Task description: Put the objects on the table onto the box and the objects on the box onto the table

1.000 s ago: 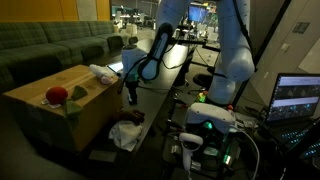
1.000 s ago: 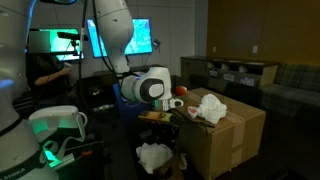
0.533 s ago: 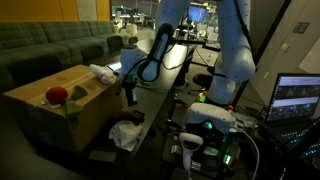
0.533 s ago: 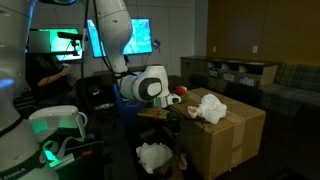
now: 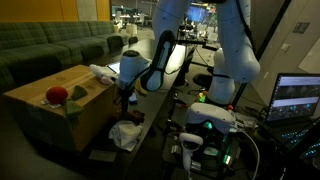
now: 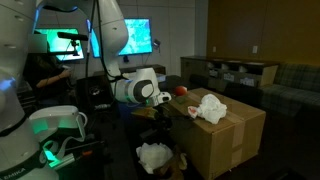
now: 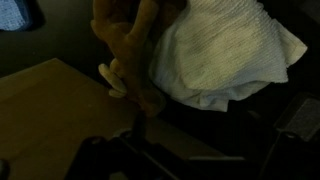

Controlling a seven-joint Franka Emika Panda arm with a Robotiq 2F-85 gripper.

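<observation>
Currently on hand, item by item.

Fingers (image 5: 124, 97): mine, at the end of the white arm (image 5: 150, 65). They hang low at the side of the box that faces the bench. In an exterior view (image 6: 168, 108) they sit just beside the box's near corner. They are spread.

Box (image 5: 45, 115): large, tan cardboard, flat top. It stands between the green sofa (image 5: 45, 45) and the bench (image 5: 158, 100), and shows in both exterior views (image 6: 230, 140).

On the box top:
- One crumpled white cloth (image 5: 100, 72) lies near the edge closest to my arm, and is plain in the exterior views.
- One red round thing (image 5: 55, 95) lies well apart from the cloth, toward the opposite end.

Tan, soft-looking thing (image 7: 130, 45): lower down, beside the box, touching the cloth in the wrist view; what it is I cannot tell.

Second white cloth (image 5: 127, 133): crumpled, lower down, beside the box. I cannot tell what it rests on.

Bench: long, dark-topped, running away behind my arm.

Laptop (image 5: 300, 100): open, screen lit, off to the side of the arm's base.

Wall screen (image 6: 135, 38): lit blue-green, behind the arm.
</observation>
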